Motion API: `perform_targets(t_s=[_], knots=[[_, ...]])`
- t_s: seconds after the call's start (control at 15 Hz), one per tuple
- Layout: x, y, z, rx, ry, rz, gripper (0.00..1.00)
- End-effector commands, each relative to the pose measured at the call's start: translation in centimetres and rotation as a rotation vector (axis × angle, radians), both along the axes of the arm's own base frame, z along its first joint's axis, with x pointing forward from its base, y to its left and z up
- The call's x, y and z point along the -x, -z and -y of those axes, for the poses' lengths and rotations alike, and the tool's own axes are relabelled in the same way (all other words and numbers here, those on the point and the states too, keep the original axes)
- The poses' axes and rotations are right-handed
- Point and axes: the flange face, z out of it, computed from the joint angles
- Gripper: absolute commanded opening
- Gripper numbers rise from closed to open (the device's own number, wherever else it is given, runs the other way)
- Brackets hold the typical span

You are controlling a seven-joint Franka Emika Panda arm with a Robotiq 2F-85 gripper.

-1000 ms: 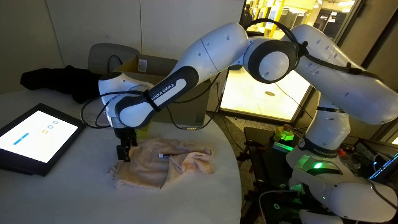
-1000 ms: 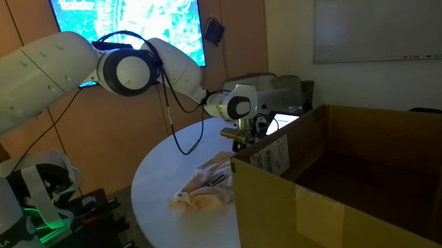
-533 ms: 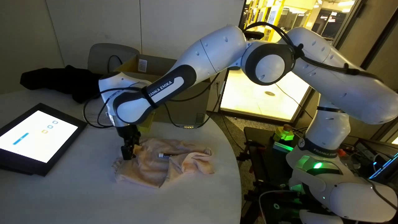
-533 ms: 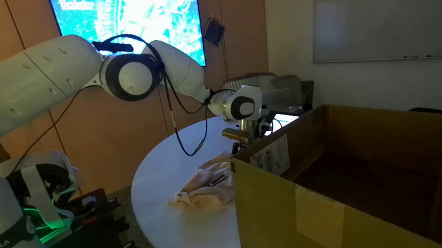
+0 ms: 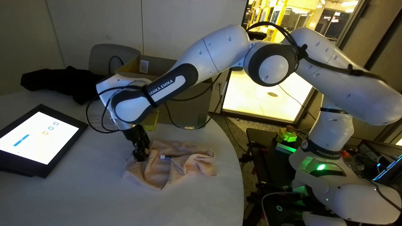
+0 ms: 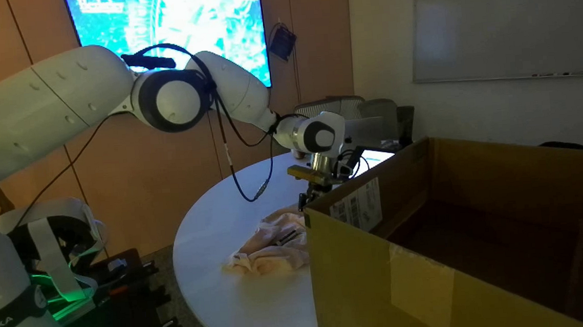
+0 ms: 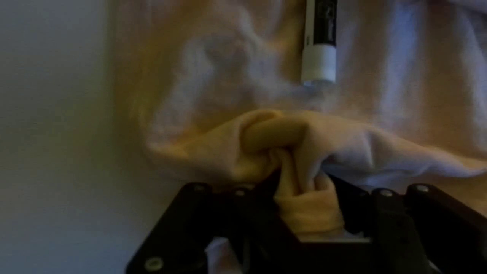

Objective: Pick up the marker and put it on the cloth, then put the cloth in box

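Observation:
The pale pink-beige cloth (image 5: 160,175) lies rumpled on the white table. My gripper (image 7: 304,180) is shut on a bunched fold of it, which rises between the dark fingers in the wrist view. In an exterior view the gripper (image 5: 141,155) sits tilted low at the cloth's edge nearest the tablet. On top of the cloth rests the marker (image 7: 320,57), its white end towards the gripper and apart from it. The brown cardboard box (image 6: 371,276) stands beside the cloth with its top open; its near wall hides part of the cloth and gripper in that exterior view.
A tablet with a lit screen (image 5: 40,136) stands on the table, and a black bundled fabric (image 5: 62,83) lies behind it. The table's rounded edge (image 6: 190,293) runs between cloth and robot base. Loose cables (image 5: 166,113) hang from the arm.
My gripper has moved across the cloth's edge towards the marker and tilted, its fingers closing on the fabric. That edge of the cloth has been drawn in and bunched. The marker has stayed in place.

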Motion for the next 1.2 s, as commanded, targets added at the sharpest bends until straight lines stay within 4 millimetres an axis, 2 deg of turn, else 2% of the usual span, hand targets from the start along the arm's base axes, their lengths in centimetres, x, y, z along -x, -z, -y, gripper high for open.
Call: perform_targets(t_s=[0.0,0.27,0.47,0.93,1.13], knots=[[1.1,-3.2,-0.4,0.004,-0.074,-0.088,0.10],[3.0,-6.5,-1.2,0.001,-0.179,-0.173,0.12],[5.0,-7.1,-1.7,-0.017,-0.259,-0.245,0.13],[11.6,-5.7,-1.6,-0.049,-0.369,-0.380,0.13],[14.0,-3.9,-1.6,-0.045,-0.367,-0.370,0.13]])
